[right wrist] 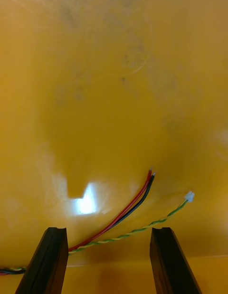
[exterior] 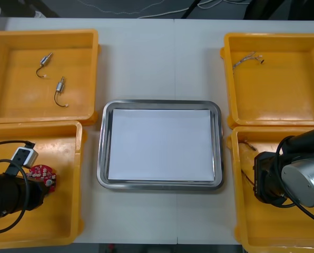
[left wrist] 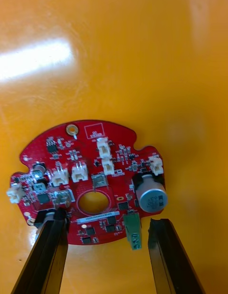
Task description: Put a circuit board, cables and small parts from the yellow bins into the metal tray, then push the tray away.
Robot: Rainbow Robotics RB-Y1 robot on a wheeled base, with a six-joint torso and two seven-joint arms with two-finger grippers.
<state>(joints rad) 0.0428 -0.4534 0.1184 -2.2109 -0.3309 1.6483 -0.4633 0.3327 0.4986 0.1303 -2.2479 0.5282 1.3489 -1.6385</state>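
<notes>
A round red circuit board lies flat on the floor of the near left yellow bin; it also shows beside my left arm as the circuit board. My left gripper is open and low over the board's near edge, one finger overlapping the rim. My right gripper is open in the near right bin, its fingers straddling a red and black cable and a twisted yellow-green cable. The metal tray, white inside, sits between the bins.
The far left bin holds two small metal parts. A thin cable lies in the far right bin. My right arm covers much of the near right bin.
</notes>
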